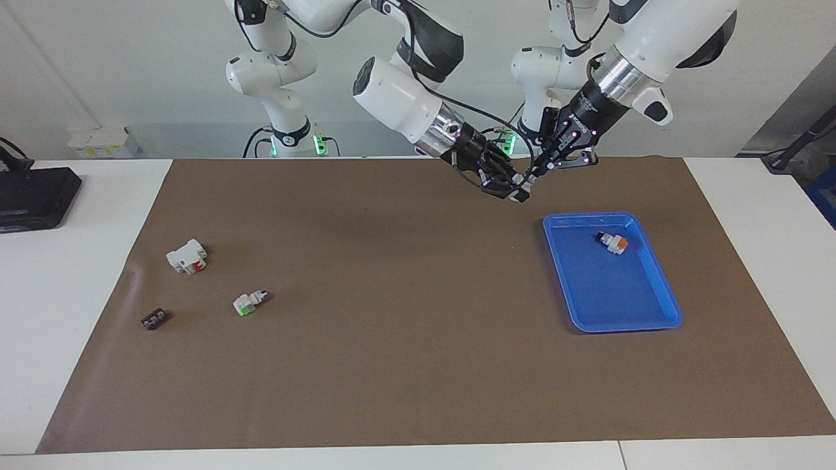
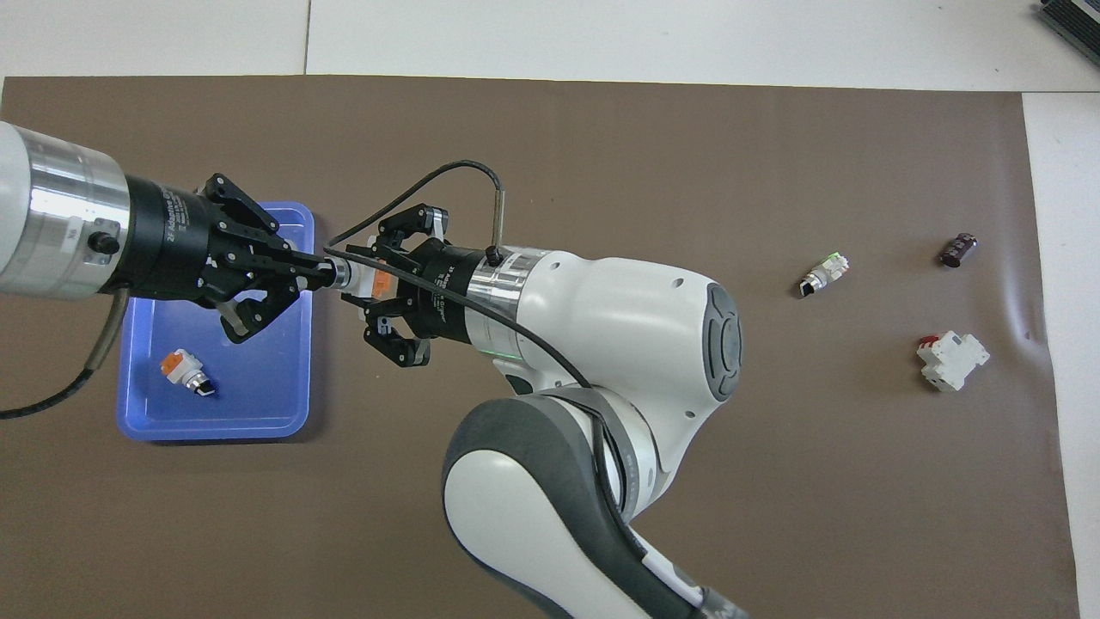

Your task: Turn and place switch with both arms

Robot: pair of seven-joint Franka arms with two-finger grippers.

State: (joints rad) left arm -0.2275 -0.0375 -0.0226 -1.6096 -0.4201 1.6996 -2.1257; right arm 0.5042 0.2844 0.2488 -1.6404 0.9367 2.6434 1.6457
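Both grippers meet in the air over the brown mat, beside the blue tray's (image 1: 666, 287) side edge. A white switch with an orange face (image 2: 380, 279) is held between them; in the facing view it (image 1: 523, 188) is mostly hidden by the fingers. My right gripper (image 1: 518, 193) (image 2: 357, 277) is closed around its body. My left gripper (image 1: 531, 177) (image 2: 331, 273) is pinched on its end. A twin switch with an orange face (image 1: 614, 243) (image 2: 182, 370) lies in the tray (image 2: 258, 413). Another twin with a green face (image 1: 248, 302) (image 2: 825, 273) lies on the mat.
A larger white block with a red part (image 1: 187, 256) (image 2: 952, 359) and a small dark piece (image 1: 154, 318) (image 2: 958, 249) lie on the mat toward the right arm's end. A black device (image 1: 32, 196) sits on the white table off the mat.
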